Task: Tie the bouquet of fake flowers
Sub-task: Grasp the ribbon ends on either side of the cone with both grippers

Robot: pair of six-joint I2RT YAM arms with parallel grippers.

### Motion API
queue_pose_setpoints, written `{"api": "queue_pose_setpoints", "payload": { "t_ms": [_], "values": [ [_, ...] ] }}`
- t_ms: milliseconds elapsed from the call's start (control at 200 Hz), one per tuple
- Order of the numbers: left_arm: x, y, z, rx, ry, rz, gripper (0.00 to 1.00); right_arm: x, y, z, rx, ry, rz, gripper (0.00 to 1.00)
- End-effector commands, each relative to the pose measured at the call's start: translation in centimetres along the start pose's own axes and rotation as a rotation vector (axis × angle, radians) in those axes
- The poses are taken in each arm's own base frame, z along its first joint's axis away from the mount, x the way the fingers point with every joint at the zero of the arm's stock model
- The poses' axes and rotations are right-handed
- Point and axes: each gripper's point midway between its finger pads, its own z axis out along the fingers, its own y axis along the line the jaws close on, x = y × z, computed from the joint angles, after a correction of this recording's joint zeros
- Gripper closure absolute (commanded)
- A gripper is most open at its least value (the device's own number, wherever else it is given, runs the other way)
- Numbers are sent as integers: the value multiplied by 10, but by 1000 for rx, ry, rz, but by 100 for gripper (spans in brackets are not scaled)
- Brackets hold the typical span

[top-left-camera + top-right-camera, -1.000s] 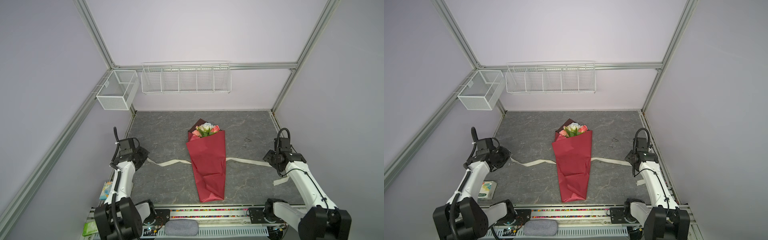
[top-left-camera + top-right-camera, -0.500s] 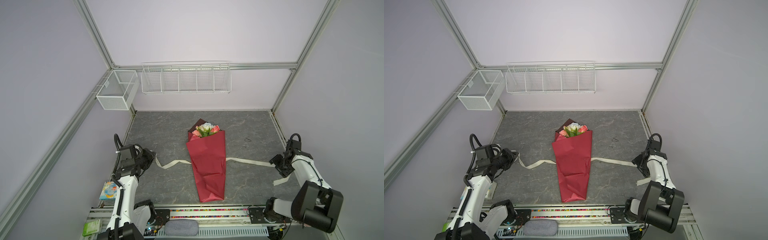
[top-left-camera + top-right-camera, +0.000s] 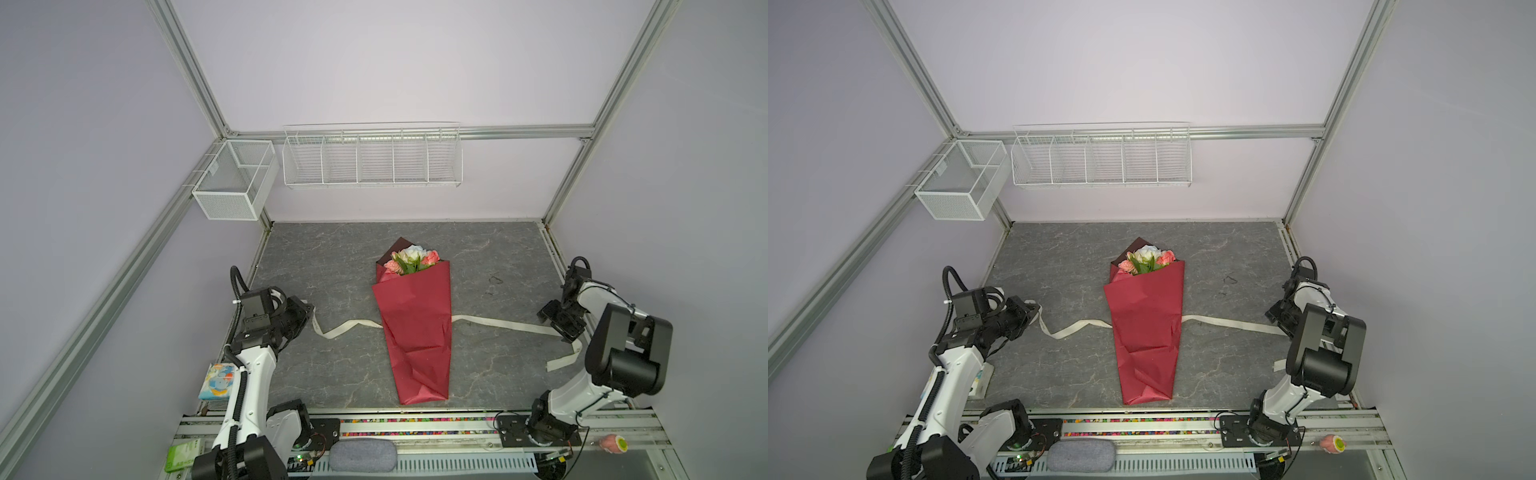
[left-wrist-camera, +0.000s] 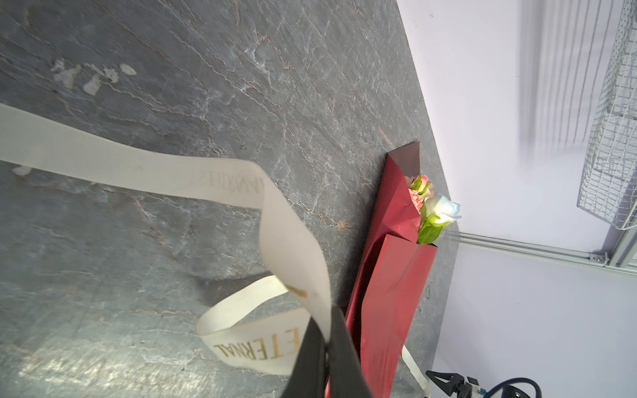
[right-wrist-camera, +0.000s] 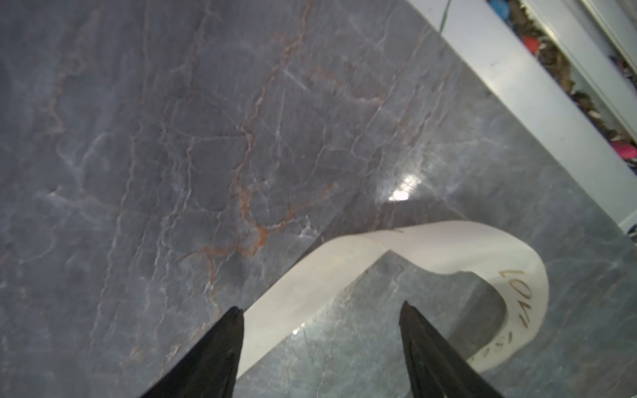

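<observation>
The bouquet of fake flowers lies wrapped in red paper mid-table, blooms toward the back wall; it also shows in the left wrist view. A cream ribbon with gold lettering runs under it to both sides. My left gripper is shut on the ribbon's left end, lifted off the table. My right gripper is open just above the ribbon's right part, which crosses between the fingers near one fingertip.
White wire baskets hang on the back wall and a mesh box on the left wall. A tissue pack lies by the left arm. A small black loop lies right of the blooms. The ribbon's right tail curls toward the front rail.
My left gripper moved toward the bouquet with the ribbon end, so that side went slack and wavy. My right arm folded back toward the right wall, and its jaws opened a little wider.
</observation>
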Motion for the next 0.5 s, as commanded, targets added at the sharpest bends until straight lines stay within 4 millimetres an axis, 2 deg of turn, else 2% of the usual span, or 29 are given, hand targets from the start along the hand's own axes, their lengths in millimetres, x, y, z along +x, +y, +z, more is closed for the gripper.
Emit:
{"api": "queue_pose_setpoints", "payload": {
  "t_ms": [0,60,135,195,310,355,415,440,495],
  "values": [
    [-12,-24,-8,48,-31,47,95,1,1,8,39,23,-55,26],
    [-17,-27,-13,40,-53,56,97,3,5,12,39,44,-90,28],
    [-25,-31,-25,15,-110,78,99,3,10,16,34,42,-132,41],
    [-32,-32,-34,-5,-162,94,99,4,10,19,37,41,-142,44],
    [-32,-37,-36,13,-164,103,99,2,16,20,4,34,-166,73],
    [-30,-39,-34,24,-146,99,100,1,21,16,-23,22,-175,83],
    [-27,-39,-34,25,-133,105,100,-3,27,6,-54,-7,-188,87],
    [-27,-39,-35,25,-136,108,100,-6,30,1,-69,-23,-195,92],
    [-28,-40,-39,22,-151,113,100,-10,38,-14,-111,-61,-213,94]
  ]
}}
